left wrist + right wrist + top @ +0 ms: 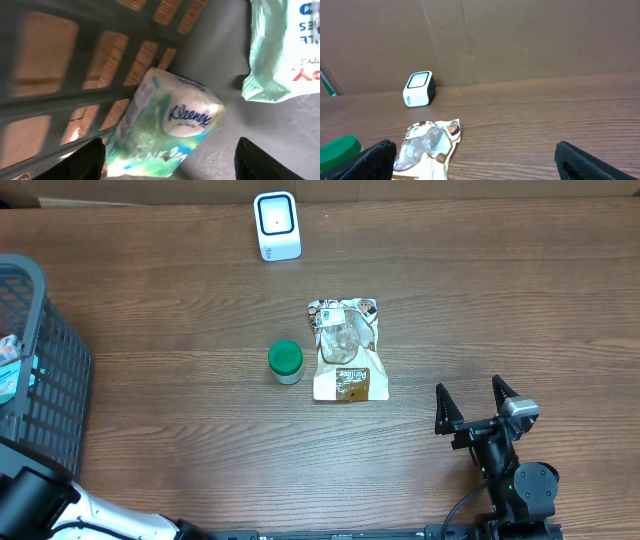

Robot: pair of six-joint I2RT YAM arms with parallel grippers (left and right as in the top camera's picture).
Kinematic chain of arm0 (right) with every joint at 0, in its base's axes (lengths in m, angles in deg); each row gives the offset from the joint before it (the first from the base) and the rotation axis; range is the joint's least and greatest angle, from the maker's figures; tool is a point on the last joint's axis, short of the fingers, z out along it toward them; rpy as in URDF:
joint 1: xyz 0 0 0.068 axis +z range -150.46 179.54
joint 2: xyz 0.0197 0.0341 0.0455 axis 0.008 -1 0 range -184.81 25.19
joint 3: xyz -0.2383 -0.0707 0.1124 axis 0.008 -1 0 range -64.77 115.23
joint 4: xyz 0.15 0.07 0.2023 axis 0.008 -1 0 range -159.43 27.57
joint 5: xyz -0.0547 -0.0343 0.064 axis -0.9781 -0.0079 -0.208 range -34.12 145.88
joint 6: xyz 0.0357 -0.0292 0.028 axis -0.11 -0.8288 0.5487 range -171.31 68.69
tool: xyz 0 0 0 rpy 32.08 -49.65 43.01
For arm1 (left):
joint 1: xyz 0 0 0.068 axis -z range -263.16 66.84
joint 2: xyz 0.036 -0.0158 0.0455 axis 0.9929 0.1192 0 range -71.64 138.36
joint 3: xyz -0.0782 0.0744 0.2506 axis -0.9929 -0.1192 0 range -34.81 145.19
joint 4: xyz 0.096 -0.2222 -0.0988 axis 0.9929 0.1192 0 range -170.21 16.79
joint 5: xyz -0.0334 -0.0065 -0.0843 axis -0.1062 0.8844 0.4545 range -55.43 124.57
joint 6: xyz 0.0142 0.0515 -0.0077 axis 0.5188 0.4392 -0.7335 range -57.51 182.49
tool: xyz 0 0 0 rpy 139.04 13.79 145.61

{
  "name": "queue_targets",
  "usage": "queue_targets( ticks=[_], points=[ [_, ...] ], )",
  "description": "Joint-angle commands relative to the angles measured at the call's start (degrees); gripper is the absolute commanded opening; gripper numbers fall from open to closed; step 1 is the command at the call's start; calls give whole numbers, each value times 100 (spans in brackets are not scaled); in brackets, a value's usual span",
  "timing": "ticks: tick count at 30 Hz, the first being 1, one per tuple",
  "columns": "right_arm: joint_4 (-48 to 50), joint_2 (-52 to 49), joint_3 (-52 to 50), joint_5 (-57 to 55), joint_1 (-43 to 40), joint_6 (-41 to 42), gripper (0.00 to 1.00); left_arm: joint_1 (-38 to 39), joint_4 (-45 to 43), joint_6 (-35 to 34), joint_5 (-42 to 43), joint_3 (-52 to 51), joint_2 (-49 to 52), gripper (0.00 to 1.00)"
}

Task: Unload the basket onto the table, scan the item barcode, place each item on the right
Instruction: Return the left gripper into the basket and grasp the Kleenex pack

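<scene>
A Kleenex tissue pack (pixel 172 125), white with green and blue print, lies tilted on the grey basket's floor against its lattice wall (pixel 60 107). My left gripper (pixel 172 162) hangs over it, open. Its left finger sits by the pack's lower left corner, and its right finger stands well clear to the right. The white barcode scanner (pixel 277 226) stands at the table's far edge and also shows in the right wrist view (pixel 419 89). My right gripper (pixel 476 402) rests near the front right of the table, open with nothing between its fingers (pixel 482 165).
A white and green plastic package (pixel 285 50) lies in the basket beside the tissue pack. The grey basket (pixel 50 380) stands at the table's left edge. A snack pouch (pixel 347 350) and a green-lidded jar (pixel 286 362) lie mid-table. A cardboard wall (pixel 520 40) backs the table.
</scene>
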Motion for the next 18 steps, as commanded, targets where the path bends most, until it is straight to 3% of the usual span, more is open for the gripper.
queue_targets(
  ticks=[1, 11, 15, 18],
  points=[
    [28, 46, -61, -11, 11, 17, 100, -46, -39, 109, 44, -35, 332, 64],
    [28, 46, -61, -11, 11, 15, 100, 9, 9, -216, 48, -35, 492, 13],
    [28, 46, -61, -11, 11, 17, 100, 157, 164, -304, 39, -13, 485, 4],
    [28, 46, -61, -11, 11, 15, 100, 339, 210, -422, -15, -4, 343, 4]
  ],
)
